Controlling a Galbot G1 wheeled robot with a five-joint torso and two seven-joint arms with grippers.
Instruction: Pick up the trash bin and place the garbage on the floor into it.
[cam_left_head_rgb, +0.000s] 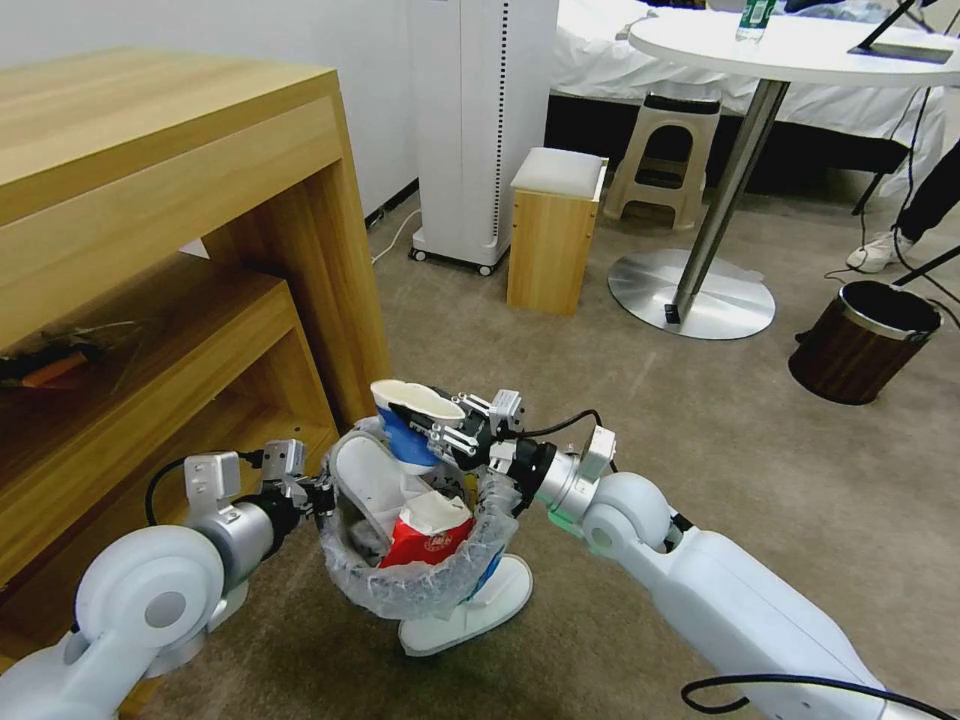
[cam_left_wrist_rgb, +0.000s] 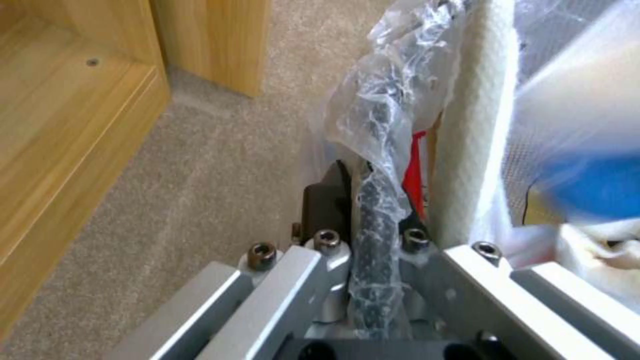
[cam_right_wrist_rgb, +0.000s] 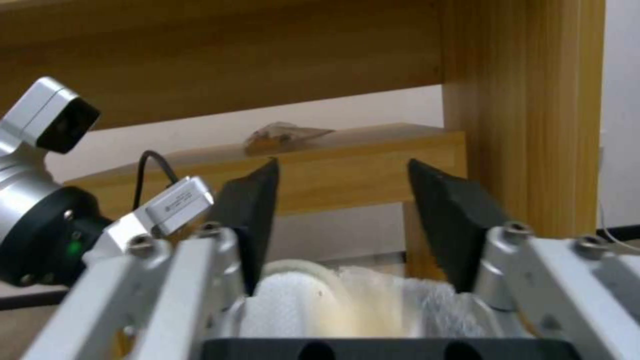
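— What is counted at the work?

— One trash bin (cam_left_head_rgb: 415, 585) is seen, held off the floor (cam_left_head_rgb: 700, 420) beside the wooden shelf unit (cam_left_head_rgb: 180, 250). Its bag-covered rim is clenched by the left gripper (cam_left_head_rgb: 322, 497). Two paper cups are counted: a red cup (cam_left_head_rgb: 428, 530) lying inside the bin, and a blue cup (cam_left_head_rgb: 410, 420) tilted over the far rim. Two white slippers are counted: one slipper (cam_left_head_rgb: 362, 480) stood on end inside the bin, a second slipper (cam_left_head_rgb: 470, 605) left on the carpet below the bin.

— And the right gripper (cam_left_head_rgb: 445, 428)?

— It is placed at the blue cup over the bin, with its pads spread apart. From the head view, it cannot be told whether the cup is touched by them.

— What is given by the wrist views that the head view lacks?

— In the left wrist view, the dark rim of the bin (cam_left_wrist_rgb: 373, 220) and its crinkled plastic are seen pinched between the shut jaws of the left gripper (cam_left_wrist_rgb: 371, 200). In the right wrist view, the right gripper (cam_right_wrist_rgb: 343, 220) is shown released, a clear gap being seen between its two black pads (cam_right_wrist_rgb: 257, 210), and the shelf unit (cam_right_wrist_rgb: 333, 75) is seen through it.

— And only from the head?

— One brown wood-grain bin (cam_left_head_rgb: 862, 340) is seen well apart, near the round table (cam_left_head_rgb: 800, 45).
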